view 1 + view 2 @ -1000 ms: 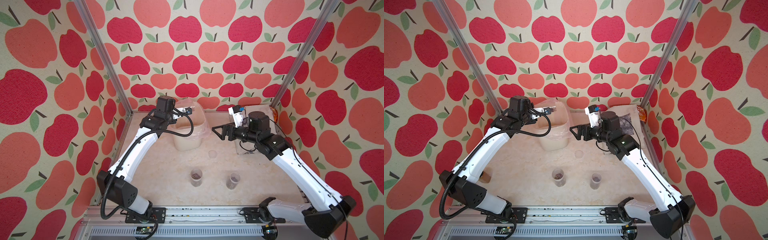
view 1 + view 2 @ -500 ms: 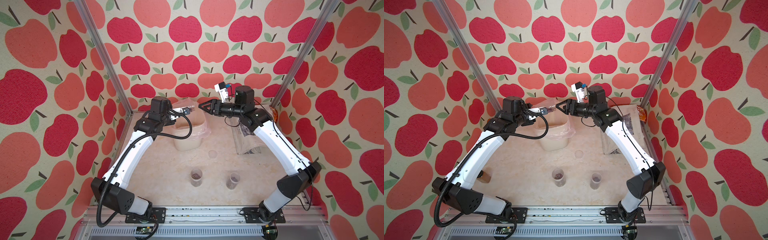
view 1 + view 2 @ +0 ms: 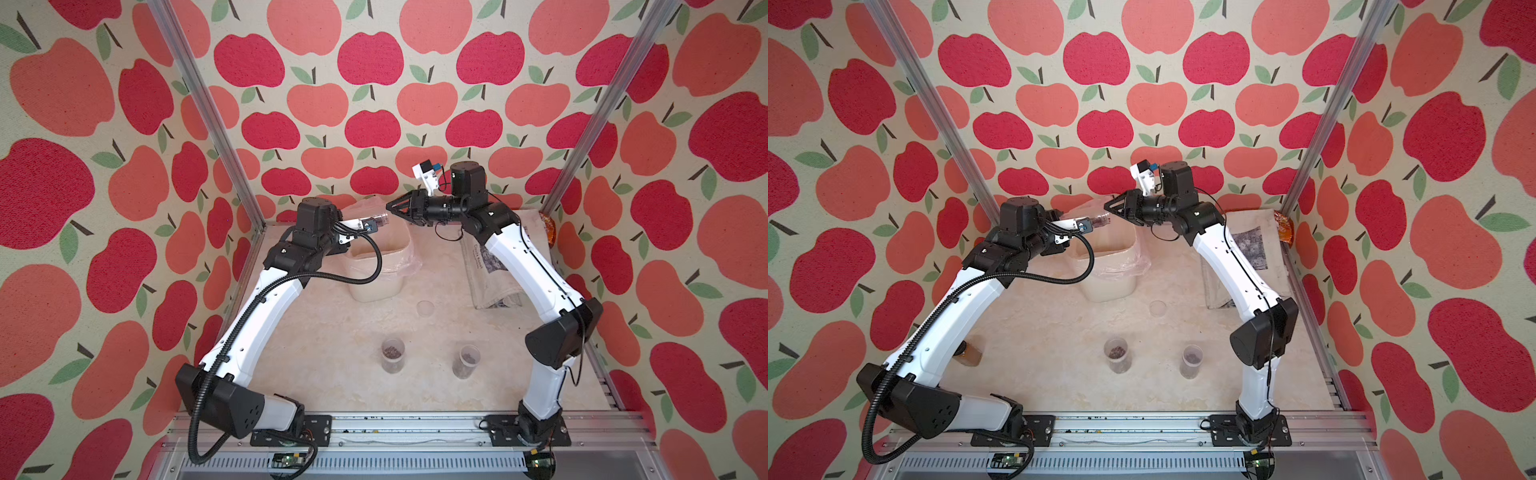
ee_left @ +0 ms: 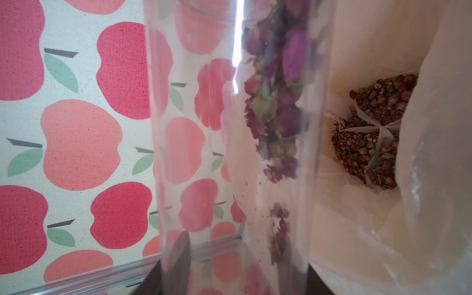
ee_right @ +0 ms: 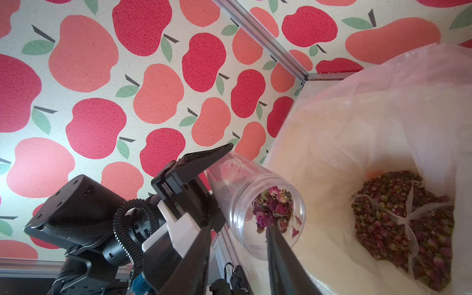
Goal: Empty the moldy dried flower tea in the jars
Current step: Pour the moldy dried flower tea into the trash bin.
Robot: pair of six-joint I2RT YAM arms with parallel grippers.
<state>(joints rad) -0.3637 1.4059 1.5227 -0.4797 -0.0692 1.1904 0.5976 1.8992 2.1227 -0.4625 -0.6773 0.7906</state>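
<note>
With the left gripper (image 3: 375, 222) clamped on the tilted jar (image 5: 242, 184) above the bin (image 3: 376, 286), we risk the empty, part-open right gripper (image 3: 389, 206) at its 3 o'clock knocking tea (image 5: 273, 207) outside.

Apple-print walls (image 3: 374, 62); aluminium corner posts (image 3: 202, 104); pale marbled floor (image 3: 332, 353).

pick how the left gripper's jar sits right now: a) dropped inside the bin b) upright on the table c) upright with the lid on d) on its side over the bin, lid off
d: the left gripper holds the jar sideways above the bin, its open mouth showing dried flowers.
</note>
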